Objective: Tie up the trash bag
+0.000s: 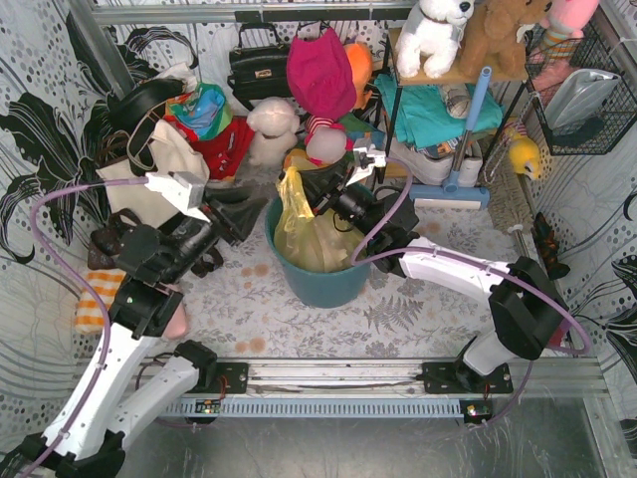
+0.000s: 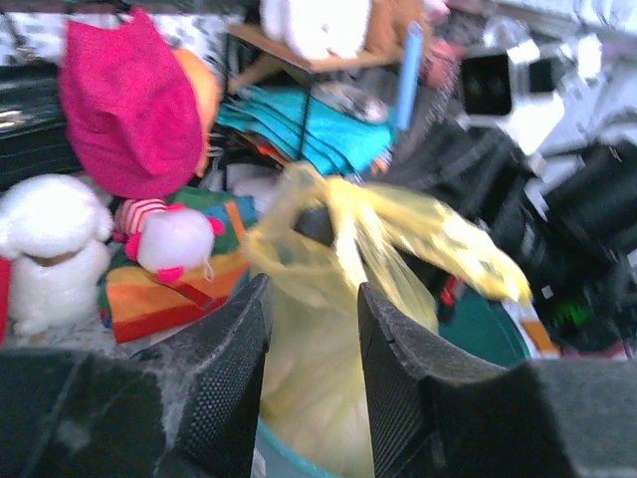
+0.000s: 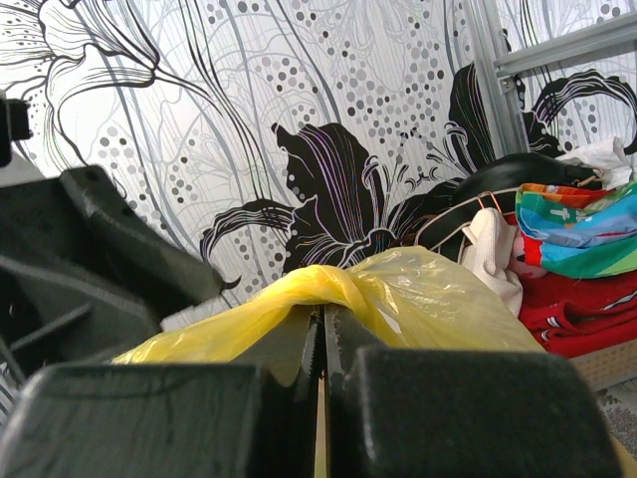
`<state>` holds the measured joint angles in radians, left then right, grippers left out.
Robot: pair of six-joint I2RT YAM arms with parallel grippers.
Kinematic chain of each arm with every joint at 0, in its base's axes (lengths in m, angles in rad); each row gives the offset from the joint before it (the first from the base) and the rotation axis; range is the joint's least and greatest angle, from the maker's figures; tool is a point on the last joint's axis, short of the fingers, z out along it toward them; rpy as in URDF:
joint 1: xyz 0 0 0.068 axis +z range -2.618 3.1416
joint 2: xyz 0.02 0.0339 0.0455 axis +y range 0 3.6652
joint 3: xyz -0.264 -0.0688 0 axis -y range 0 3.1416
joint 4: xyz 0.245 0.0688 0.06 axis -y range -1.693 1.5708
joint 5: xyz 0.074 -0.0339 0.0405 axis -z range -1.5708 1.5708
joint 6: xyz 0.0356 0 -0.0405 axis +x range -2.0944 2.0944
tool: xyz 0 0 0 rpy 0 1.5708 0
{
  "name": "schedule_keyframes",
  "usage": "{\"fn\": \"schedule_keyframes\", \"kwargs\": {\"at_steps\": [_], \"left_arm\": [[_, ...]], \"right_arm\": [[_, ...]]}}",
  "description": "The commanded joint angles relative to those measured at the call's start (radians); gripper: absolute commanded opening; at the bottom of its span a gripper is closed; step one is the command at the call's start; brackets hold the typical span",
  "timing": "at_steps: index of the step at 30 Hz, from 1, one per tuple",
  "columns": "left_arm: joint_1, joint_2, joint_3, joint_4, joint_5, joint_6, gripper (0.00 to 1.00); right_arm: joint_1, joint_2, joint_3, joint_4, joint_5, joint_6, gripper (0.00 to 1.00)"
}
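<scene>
The yellow trash bag [image 1: 307, 237] sits in the teal bin [image 1: 323, 287], and its top is drawn up into a twisted strip [image 3: 328, 284]. My right gripper [image 3: 323, 317] is shut on that strip, which drapes over its fingertips; from above, the right gripper [image 1: 312, 202] hangs over the bin's far rim. My left gripper [image 2: 314, 289] is open, just left of the bin, with nothing between its fingers [image 2: 234, 368]. The bag [image 2: 309, 349] shows beyond the gap. Seen from above, the left gripper [image 1: 251, 212] points at the bag from the left.
A cream tote bag [image 1: 159, 169] and black handbags lie behind the left arm. Plush toys and a pink hat [image 1: 318, 70] crowd the back. A shelf with teal cloth [image 1: 433, 110] and a blue-handled mop [image 1: 470, 124] stand right of the bin, and a wire basket [image 1: 582, 95] hangs far right.
</scene>
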<state>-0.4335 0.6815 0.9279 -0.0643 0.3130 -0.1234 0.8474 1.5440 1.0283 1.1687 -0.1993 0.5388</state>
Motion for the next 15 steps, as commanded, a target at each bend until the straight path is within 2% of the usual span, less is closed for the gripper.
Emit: {"fn": "schedule_keyframes", "kwargs": {"at_steps": [1,5,9,15], "left_arm": [[-0.005,0.069,0.044,0.155,-0.264,-0.143,0.49],[-0.005,0.185,0.149,0.133,-0.305,-0.23,0.51],[-0.005,0.289,0.24,0.072,-0.242,-0.244,0.48],[-0.004,0.339,0.245,0.045,-0.13,-0.254,0.46]], "right_arm": [[-0.002,-0.019,0.003,0.049,-0.017,0.019,0.0],[-0.003,-0.02,0.004,0.045,-0.016,0.019,0.0],[-0.002,-0.025,0.004,0.034,-0.013,0.011,0.0],[-0.001,-0.032,0.003,0.025,-0.009,0.005,0.0]]}}
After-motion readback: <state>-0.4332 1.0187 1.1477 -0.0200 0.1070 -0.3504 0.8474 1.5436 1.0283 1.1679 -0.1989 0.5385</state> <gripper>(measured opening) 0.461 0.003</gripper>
